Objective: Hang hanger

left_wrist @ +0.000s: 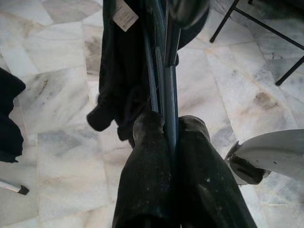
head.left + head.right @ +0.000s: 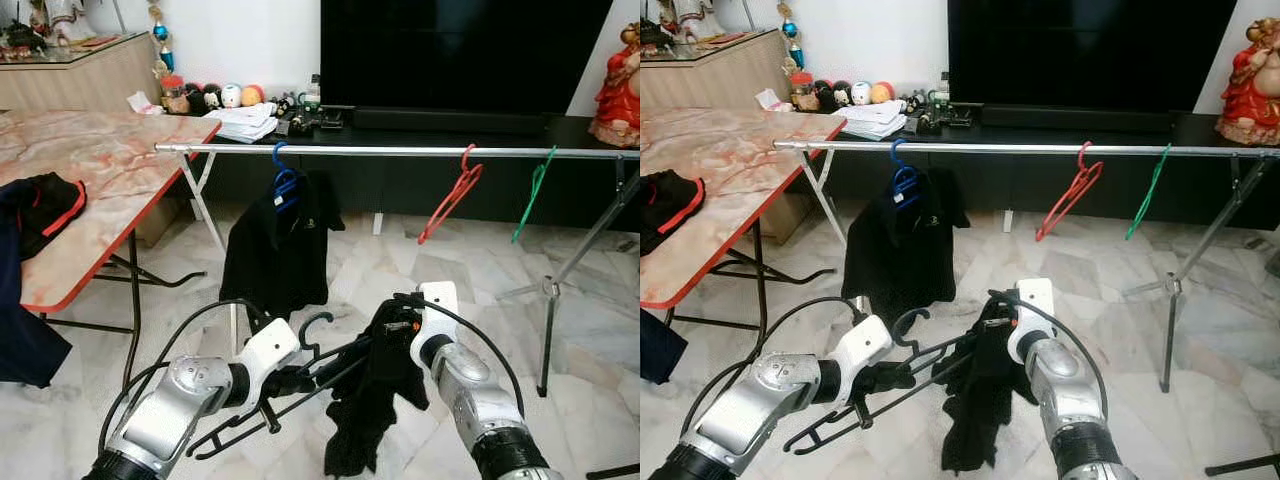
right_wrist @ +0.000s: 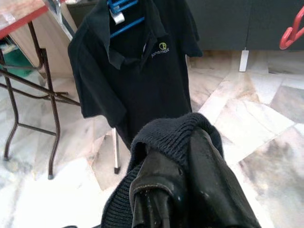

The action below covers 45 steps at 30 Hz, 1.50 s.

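A black hanger point(image 2: 300, 375) lies slanted between my two arms, low over the marble floor. My left gripper point(image 2: 283, 382) is shut on its bars, and the left wrist view shows the fingers point(image 1: 152, 156) clamped on the hanger point(image 1: 164, 71). A black garment point(image 2: 375, 400) droops from the hanger's far end. My right gripper point(image 2: 398, 325) is shut on that garment's knit edge point(image 3: 175, 135). Beyond them runs the silver rail point(image 2: 400, 151), carrying a black polo shirt point(image 2: 280, 250) on a blue hanger point(image 2: 285, 180).
A red hanger point(image 2: 450, 195) and a green hanger point(image 2: 533, 190) hang bare further right on the rail. A marble-topped folding table point(image 2: 90, 170) with dark clothes point(image 2: 45, 205) stands at left. A TV console point(image 2: 450, 120) sits behind the rail; the rack's legs point(image 2: 548, 290) stand at right.
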{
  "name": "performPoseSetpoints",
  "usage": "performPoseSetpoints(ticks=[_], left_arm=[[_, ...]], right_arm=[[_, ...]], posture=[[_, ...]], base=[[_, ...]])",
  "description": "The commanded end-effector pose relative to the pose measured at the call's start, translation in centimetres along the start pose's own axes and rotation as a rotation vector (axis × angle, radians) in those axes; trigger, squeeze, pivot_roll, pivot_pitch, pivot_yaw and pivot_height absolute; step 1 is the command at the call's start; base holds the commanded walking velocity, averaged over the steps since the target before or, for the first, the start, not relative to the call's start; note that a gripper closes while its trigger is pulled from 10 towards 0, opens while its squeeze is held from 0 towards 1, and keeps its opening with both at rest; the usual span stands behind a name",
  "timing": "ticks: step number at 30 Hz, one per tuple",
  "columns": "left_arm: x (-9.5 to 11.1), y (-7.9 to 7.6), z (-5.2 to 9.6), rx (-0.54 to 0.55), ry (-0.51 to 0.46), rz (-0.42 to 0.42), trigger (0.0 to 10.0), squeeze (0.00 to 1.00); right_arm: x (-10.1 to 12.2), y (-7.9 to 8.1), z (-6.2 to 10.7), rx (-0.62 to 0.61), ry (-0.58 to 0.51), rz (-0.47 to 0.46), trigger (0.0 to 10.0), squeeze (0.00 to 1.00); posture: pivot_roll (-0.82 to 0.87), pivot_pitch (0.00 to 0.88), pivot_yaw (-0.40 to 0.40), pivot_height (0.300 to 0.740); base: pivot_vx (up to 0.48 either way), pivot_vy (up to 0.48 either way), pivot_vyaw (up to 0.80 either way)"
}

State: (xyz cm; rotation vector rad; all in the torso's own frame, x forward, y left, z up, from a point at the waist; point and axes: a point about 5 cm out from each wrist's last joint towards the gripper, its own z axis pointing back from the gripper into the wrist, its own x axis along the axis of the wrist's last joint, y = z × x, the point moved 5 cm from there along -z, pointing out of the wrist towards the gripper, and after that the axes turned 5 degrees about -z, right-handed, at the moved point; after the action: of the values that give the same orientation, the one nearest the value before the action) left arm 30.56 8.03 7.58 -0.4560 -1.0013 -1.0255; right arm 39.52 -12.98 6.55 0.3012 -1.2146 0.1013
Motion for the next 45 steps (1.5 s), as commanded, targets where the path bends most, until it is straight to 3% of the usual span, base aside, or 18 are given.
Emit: performPoseSetpoints(ticks=[1, 6, 8, 13, 16, 20, 28, 31, 34, 39, 43, 45], left_arm=[[-0.8, -0.3, 0.3, -0.025, 0.032, -0.004, 10.0, 0.0], [-0.4, -0.5, 0.2, -0.035, 0.021, -0.007, 10.0, 0.0], [0.0, -0.8, -0.1, -0.05, 0.004, -0.004, 10.0, 0.0], [0.1, -0.7, -0.6, -0.034, -0.011, 0.012, 10.0, 0.0], [-0.2, 0.3, -0.7, 0.017, 0.006, 0.01, 10.0, 0.0], [-0.4, 1.4, -0.6, 0.081, 0.014, 0.004, 10.0, 0.0], [0.3, 4.5, -0.7, 0.284, -0.002, 0.012, 10.0, 0.0], [0.7, 4.9, -0.7, 0.312, -0.021, 0.016, 10.0, 0.0], [0.9, 4.6, -0.9, 0.29, -0.035, 0.037, 10.0, 0.0], [0.9, 4.3, -1.2, 0.286, -0.044, 0.043, 10.0, 0.0], [1.3, 4.6, -1.3, 0.306, -0.064, 0.056, 10.0, 0.0], [1.5, 4.8, -1.3, 0.319, -0.08, 0.063, 10.0, 0.0]], right_arm=[[1.7, -0.9, -0.2, -0.044, -0.036, 0.041, 10.0, 0.0], [1.5, 0.2, -0.4, 0.007, -0.034, 0.006, 10.0, 0.0], [1.8, 1.4, -0.4, 0.074, -0.055, 0.002, 10.0, 0.0], [4.0, 5.6, 0.6, 0.338, -0.145, -0.065, 10.0, 0.0], [4.6, 7.7, 2.1, 0.501, -0.172, -0.015, 10.0, 0.0], [2.6, 7.4, 2.4, 0.517, -0.076, 0.093, 10.0, 0.0], [-0.8, 2.9, 1.1, 0.231, 0.086, 0.042, 10.0, 0.0], [-1.2, 2.6, 1.2, 0.214, 0.1, 0.036, 10.0, 0.0], [-0.4, 3.7, 1.4, 0.276, 0.056, 0.039, 10.0, 0.0], [3.0, 7.6, 3.0, 0.52, -0.082, 0.051, 10.0, 0.0], [3.1, 9.4, 4.4, 0.659, -0.082, 0.127, 10.0, 0.0], [2.3, 9.2, 4.5, 0.655, -0.04, 0.172, 10.0, 0.0]], posture=[[0.09, 0.0, 0.036, 0.74], [0.09, 0.0, 0.036, 0.74], [0.09, 0.0, 0.036, 0.74], [0.08, 0.0, 0.037, 0.74], [0.08, 0.0, 0.038, 0.74], [0.08, 0.0, 0.039, 0.74], [0.08, 0.0, 0.039, 0.74], [0.08, 0.0, 0.038, 0.74], [0.08, 0.0, 0.04, 0.74], [0.08, 0.0, 0.04, 0.74], [0.07, 0.0, 0.039, 0.74], [0.07, 0.0, 0.038, 0.74]], base=[[0.0, 0.0, 0.0], [0.0, 0.0, 0.0], [0.0, 0.0, 0.0], [0.0, 0.0, 0.0], [0.0, 0.0, 0.0], [0.0, 0.0, 0.0], [0.0, 0.0, 0.0], [0.0, 0.0, 0.0], [0.0, 0.0, 0.0], [0.0, 0.0, 0.0], [0.0, 0.0, 0.0], [0.0, 0.0, 0.0]])
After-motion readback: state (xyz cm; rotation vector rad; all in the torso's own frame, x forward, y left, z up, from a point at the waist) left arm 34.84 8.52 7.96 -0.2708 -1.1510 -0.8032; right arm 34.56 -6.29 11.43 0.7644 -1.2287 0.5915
